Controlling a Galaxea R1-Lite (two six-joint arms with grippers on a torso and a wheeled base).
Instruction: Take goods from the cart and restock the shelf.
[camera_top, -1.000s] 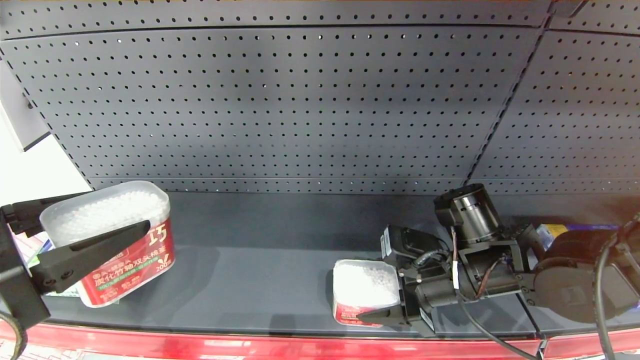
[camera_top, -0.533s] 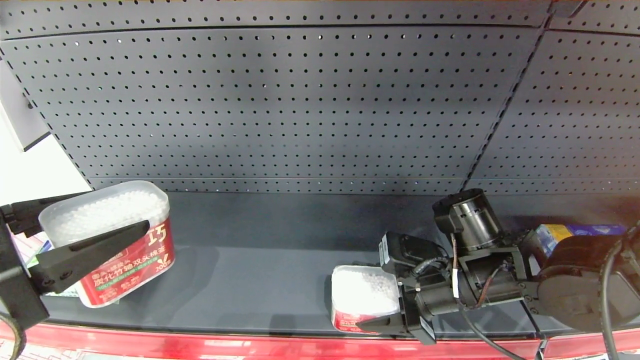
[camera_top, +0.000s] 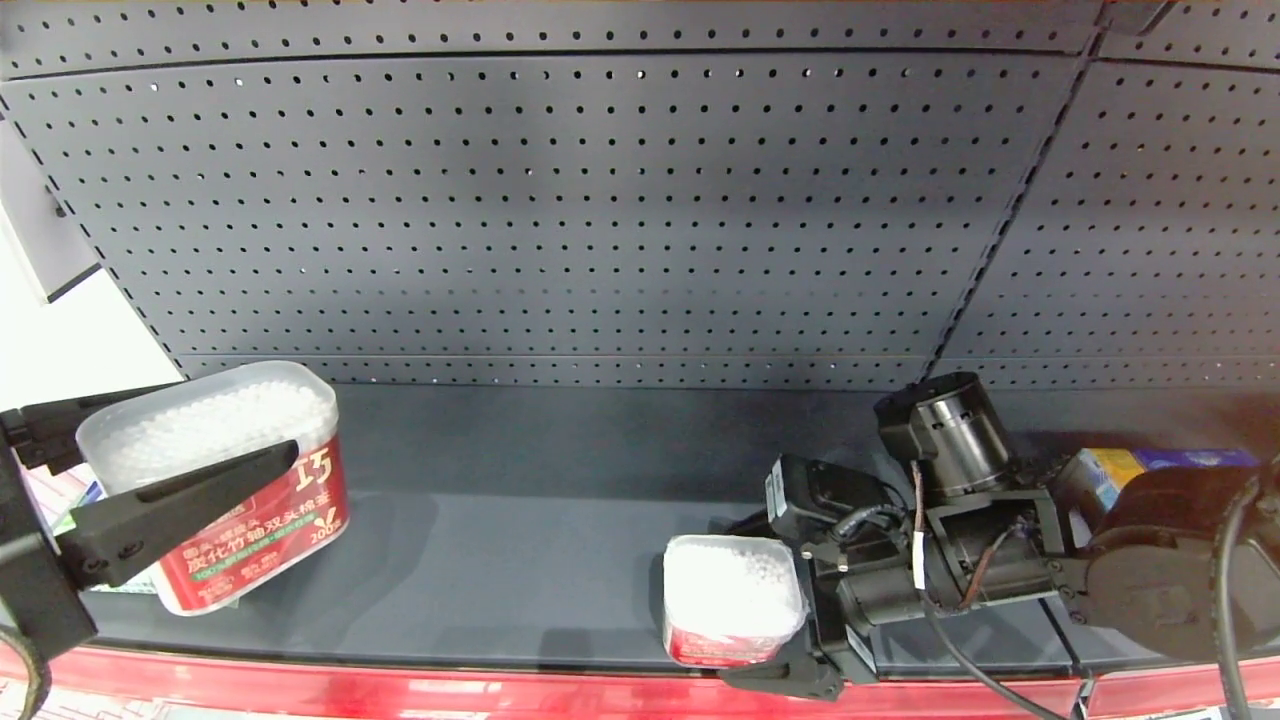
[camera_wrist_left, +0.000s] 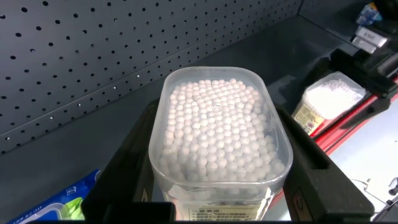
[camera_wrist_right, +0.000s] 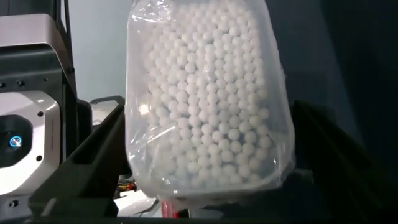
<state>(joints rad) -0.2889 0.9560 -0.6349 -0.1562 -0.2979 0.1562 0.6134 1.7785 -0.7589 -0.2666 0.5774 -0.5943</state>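
On the shelf (camera_top: 520, 560), the right claw (camera_top: 735, 602) has spread, freeing its swab box (camera_top: 730, 585); the left claw (camera_top: 225, 428) pinches a second box (camera_top: 250, 505).

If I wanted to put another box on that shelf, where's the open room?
The wide bare stretch of shelf between the left cotton swab box and the right cotton swab box, back to the pegboard wall. Crowded: the right end, where the right gripper flanks its box, a blue packet beyond.

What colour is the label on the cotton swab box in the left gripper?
The box label is red with white print; head view.
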